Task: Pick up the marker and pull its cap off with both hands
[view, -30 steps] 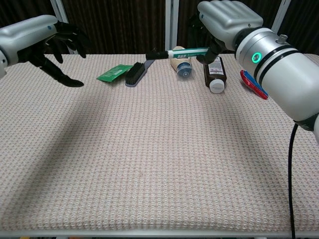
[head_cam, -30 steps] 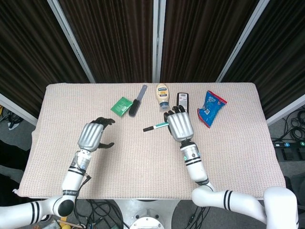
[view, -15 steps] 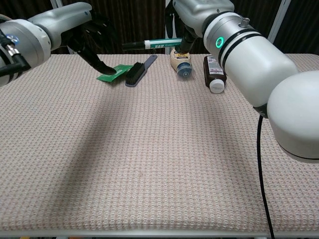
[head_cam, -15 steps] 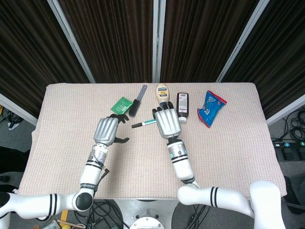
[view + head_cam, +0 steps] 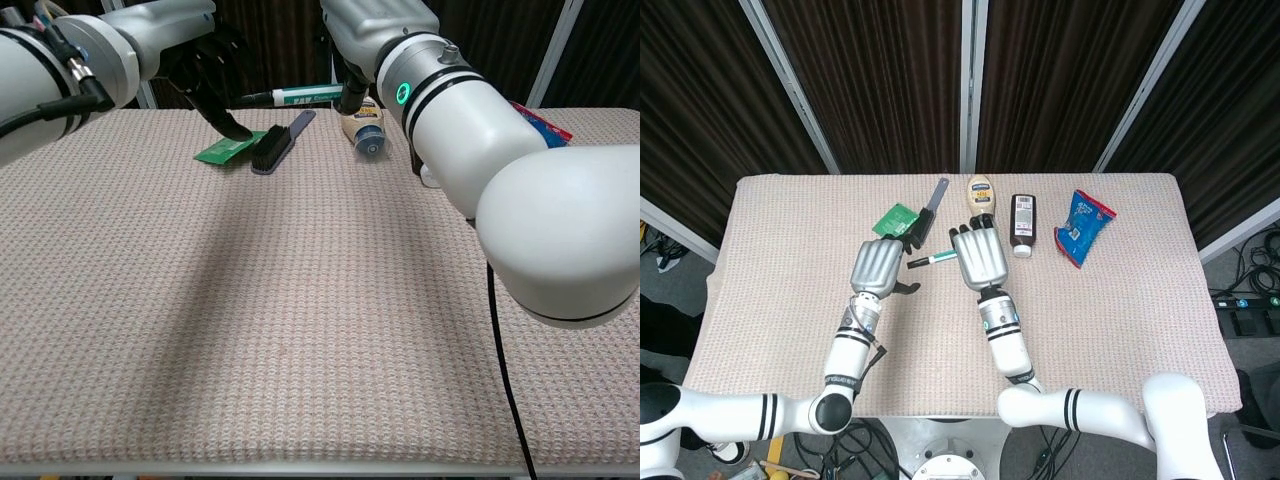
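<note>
Above mid-table, marker in right robot hand

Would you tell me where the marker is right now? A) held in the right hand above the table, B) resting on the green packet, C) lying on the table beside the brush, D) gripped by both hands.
A: the right hand holds the marker level above the table, while the left hand is close to its dark cap end but not gripping it.

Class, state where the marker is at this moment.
In both views the marker is off the table, held level by the right hand, its dark capped end pointing at the left hand, above the black brush.
</note>
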### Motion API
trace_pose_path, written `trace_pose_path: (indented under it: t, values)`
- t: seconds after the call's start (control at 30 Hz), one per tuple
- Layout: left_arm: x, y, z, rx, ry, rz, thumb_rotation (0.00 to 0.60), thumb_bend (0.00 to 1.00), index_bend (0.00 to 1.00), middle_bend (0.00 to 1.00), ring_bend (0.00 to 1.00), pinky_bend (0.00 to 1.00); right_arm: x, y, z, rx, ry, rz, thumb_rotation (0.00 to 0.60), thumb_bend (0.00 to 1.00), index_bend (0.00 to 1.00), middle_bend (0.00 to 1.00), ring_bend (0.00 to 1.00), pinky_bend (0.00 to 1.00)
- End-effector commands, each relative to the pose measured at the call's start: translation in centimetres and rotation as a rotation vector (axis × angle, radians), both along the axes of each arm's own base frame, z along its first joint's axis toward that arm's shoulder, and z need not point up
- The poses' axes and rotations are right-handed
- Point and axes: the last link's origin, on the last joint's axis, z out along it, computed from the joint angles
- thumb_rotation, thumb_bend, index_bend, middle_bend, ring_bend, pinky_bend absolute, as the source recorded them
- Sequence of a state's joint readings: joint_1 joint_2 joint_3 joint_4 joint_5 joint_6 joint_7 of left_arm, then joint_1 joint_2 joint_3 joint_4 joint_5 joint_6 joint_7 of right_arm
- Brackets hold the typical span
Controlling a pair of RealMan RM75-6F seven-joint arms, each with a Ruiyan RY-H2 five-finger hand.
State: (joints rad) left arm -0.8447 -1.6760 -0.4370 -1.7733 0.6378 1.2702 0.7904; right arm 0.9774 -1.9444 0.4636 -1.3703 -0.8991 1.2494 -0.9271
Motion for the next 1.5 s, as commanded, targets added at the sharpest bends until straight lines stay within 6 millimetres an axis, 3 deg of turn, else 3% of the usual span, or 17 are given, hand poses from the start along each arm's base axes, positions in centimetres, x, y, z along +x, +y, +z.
trace_pose_path:
  t: [0.03, 0.47, 1.5]
  values:
    - [-0.2, 0.0, 0.0, -0.004, 0.042, 0.010, 0.600, 0.13, 0.38, 0.42, 0.35, 0.51, 0.0, 0.0, 0.0, -0.004, 0.000, -0.002, 0.600, 0.28, 0.62, 0.56, 0.31, 0.26]
    - [0.5, 0.4, -0.3, 0.021, 0.072, 0.029, 0.600, 0.22, 0.42, 0.46, 0.43, 0.58, -0.4, 0.0, -0.5, 0.004, 0.000, -0.015, 0.600, 0.28, 0.62, 0.57, 0.31, 0.26]
    - [1.2, 0.7, -0.5, 0.001, 0.023, 0.060, 0.600, 0.21, 0.48, 0.51, 0.49, 0.63, 0.4, 0.0, -2.2, 0.043, -0.002, -0.014, 0.600, 0.28, 0.62, 0.57, 0.31, 0.26]
